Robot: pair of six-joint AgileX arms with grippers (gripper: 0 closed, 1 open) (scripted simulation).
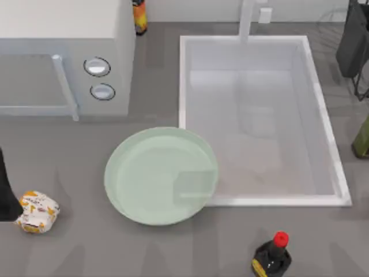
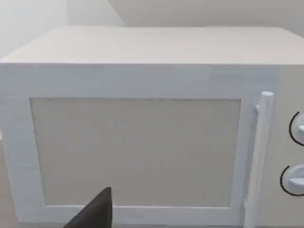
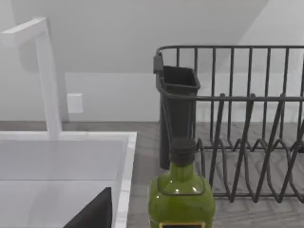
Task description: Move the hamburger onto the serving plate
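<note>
The hamburger (image 1: 37,212), a small lump in white paper with orange and dark print, lies on the grey counter near the left edge. Dark bodywork of my left arm (image 1: 7,193) stands right beside it, at the frame's left border. The serving plate (image 1: 130,173), large, round and pale mint-green, sits in the middle of the counter to the hamburger's right, and nothing lies on it. A dark part of my left gripper (image 2: 95,213) shows in the left wrist view, facing the microwave. A dark part of my right gripper (image 3: 95,212) shows in the right wrist view, near the sink's corner.
A white microwave (image 1: 63,63) stands at the back left, and a white sink (image 1: 256,190) with a faucet (image 1: 248,17) lies right of the plate. A red-capped dark sauce bottle (image 1: 273,257) stands at the front. A green bottle (image 3: 180,194) and a dark dish rack (image 3: 247,123) are at the far right.
</note>
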